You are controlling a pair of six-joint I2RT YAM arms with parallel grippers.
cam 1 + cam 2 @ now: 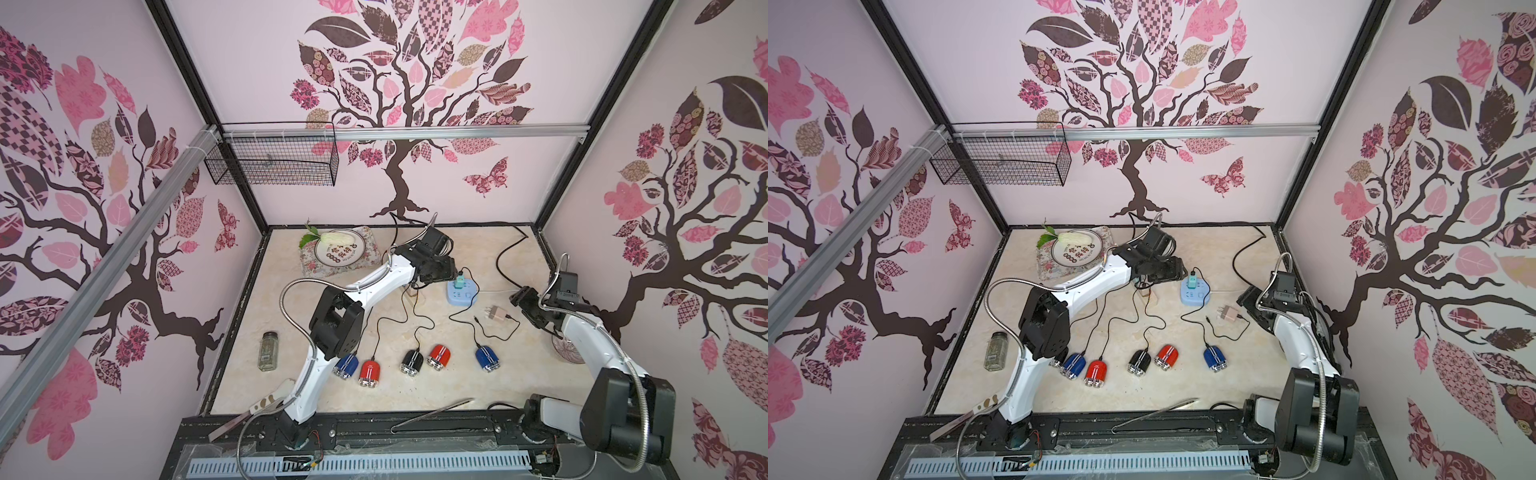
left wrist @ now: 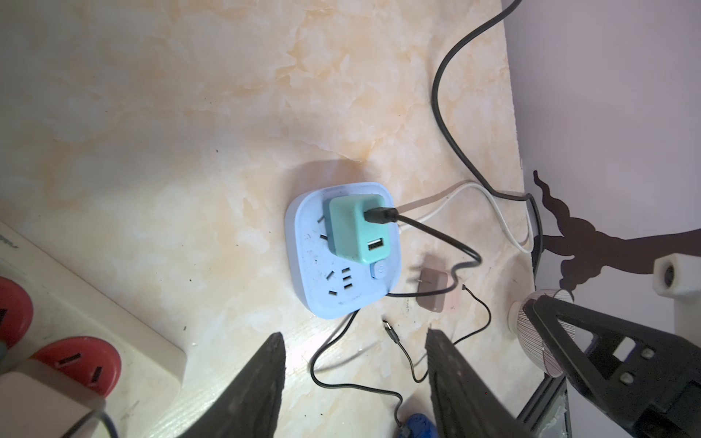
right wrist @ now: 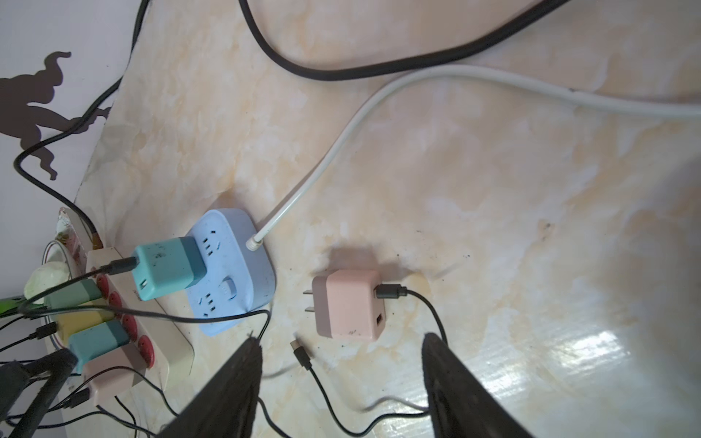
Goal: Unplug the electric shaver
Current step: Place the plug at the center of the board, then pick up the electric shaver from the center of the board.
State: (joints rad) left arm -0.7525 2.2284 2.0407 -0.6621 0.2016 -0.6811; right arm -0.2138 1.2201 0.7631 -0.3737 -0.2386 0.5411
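Socket block (image 2: 311,265): rounded pale-blue plastic
Teal adapter (image 2: 347,227): smooth cube, plugged in
Pink adapter (image 3: 347,303): unplugged on marbled tabletop (image 3: 493,208)
Left hand (image 2: 354,333): released, tilted down
Right hand (image 3: 341,337): released, empty

Glossy marbled tabletop (image 3: 493,189) — matt plastic adapter (image 3: 347,303).

**A robot test cell dressed up as a home**

From where I stand this is a lab booth, not a lived-in room. Tree-print wall panels (image 1: 399,124) sit inside black frame posts (image 1: 183,66), and a wire basket (image 1: 270,166) hangs from an aluminium rail (image 1: 415,134). A white left arm (image 1: 374,280) and right arm (image 1: 586,336) are mounted on a black base rail (image 1: 415,428) fronting a marble-look desk (image 1: 519,374). Household props lie there: a plate (image 1: 353,257), a spice jar (image 1: 268,351), a blue power strip (image 1: 462,294).
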